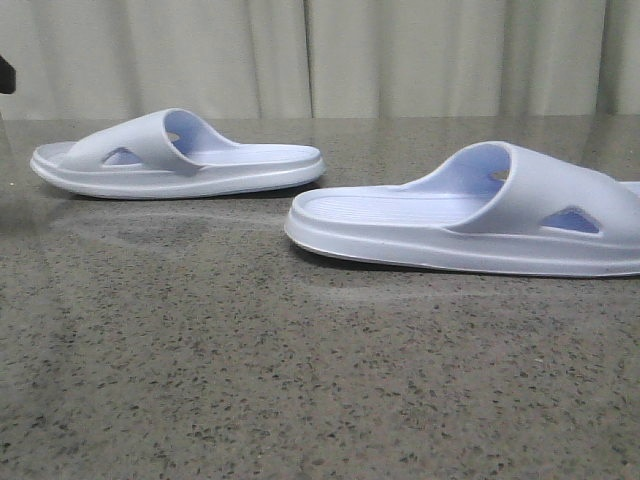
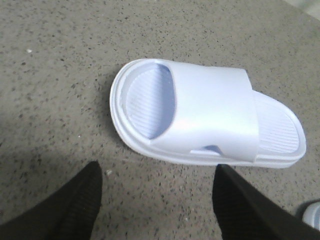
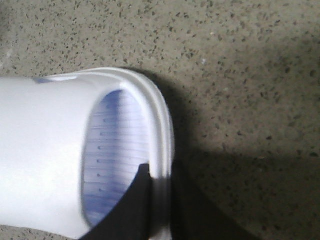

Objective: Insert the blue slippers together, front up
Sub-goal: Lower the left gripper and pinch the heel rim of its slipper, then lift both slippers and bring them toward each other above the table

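Pale lavender-blue foam makes both slippers, and both lie sole down on the dark speckled stone bench (image 1: 300, 400). In the front view the left slipper (image 1: 180, 155) lies farther back on the left side, and the right slipper (image 1: 470, 215) lies nearer on the right side, cut by the picture edge. They are well apart and do not touch. Each shows a wide strap with a triangular cut-out in its side. Behind the bench hangs a light curtain (image 1: 400, 55). Only a small black tip of an end effector is seen at the left edge of this view.

In the left wrist view the right slipper (image 2: 200, 117) lies flat, with its ribbed footbed visible on both sides of the strap. The left end effector (image 2: 157, 200) is spread wide open; its two black fingers (image 2: 75, 205) stand apart over bare bench and hold nothing. The slipper is close to them but not between them. A small part of the other slipper (image 2: 312, 214) shows at the picture edge.

In the right wrist view the left slipper (image 3: 65, 155) fills the picture side, very near. One black finger (image 3: 132, 210) of the right end effector reaches inside the slipper, against the rim. The second finger is not clear in the shadow, so I cannot tell how far this end effector is open or whether it grips.
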You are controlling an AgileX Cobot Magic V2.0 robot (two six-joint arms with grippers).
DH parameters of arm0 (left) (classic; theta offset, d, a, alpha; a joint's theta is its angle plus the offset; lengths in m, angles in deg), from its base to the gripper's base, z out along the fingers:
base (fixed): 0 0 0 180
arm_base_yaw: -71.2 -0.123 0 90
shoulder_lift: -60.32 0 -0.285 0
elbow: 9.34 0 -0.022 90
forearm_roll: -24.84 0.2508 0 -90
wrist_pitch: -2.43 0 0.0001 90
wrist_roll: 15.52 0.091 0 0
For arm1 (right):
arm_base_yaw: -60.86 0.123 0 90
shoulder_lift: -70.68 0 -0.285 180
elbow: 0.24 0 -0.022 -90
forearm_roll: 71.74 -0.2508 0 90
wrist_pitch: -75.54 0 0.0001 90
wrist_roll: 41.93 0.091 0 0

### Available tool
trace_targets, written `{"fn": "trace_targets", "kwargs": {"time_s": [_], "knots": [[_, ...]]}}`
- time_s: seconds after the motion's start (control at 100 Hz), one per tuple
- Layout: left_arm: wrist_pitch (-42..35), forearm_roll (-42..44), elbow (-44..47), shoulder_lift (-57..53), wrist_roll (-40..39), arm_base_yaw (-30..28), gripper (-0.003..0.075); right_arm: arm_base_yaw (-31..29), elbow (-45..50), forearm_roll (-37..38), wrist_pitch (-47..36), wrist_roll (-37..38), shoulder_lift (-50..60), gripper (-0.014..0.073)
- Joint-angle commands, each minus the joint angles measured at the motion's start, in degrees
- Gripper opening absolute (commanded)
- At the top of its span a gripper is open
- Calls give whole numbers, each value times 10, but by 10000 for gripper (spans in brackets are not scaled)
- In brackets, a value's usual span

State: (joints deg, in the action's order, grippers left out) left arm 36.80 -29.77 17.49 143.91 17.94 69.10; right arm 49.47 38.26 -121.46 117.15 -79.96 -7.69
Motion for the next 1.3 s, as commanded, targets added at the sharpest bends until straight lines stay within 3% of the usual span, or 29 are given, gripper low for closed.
{"fn": "trace_targets", "kwargs": {"time_s": [0.0, 0.52, 0.62, 0.72, 0.96, 1.29], "knots": [[3, -33, -49, 38, 8, -2, 412, -4, -14, -7, 0, -13, 8, -104], [41, -79, -149, 193, 29, -2, 396, -4, -14, -7, -14, -14, 8, -104], [49, -86, -149, 199, 30, -2, 267, -4, -14, -6, -14, -14, 8, -104], [55, -86, -149, 202, 35, -2, 13, -4, -14, -6, -14, -14, 8, -104], [65, -90, -149, 174, 42, -13, 15, -4, -15, -3, -18, -14, 8, -104], [148, -72, -131, 88, 43, -89, 15, -4, -25, -25, -8, -14, 21, -104]]}}
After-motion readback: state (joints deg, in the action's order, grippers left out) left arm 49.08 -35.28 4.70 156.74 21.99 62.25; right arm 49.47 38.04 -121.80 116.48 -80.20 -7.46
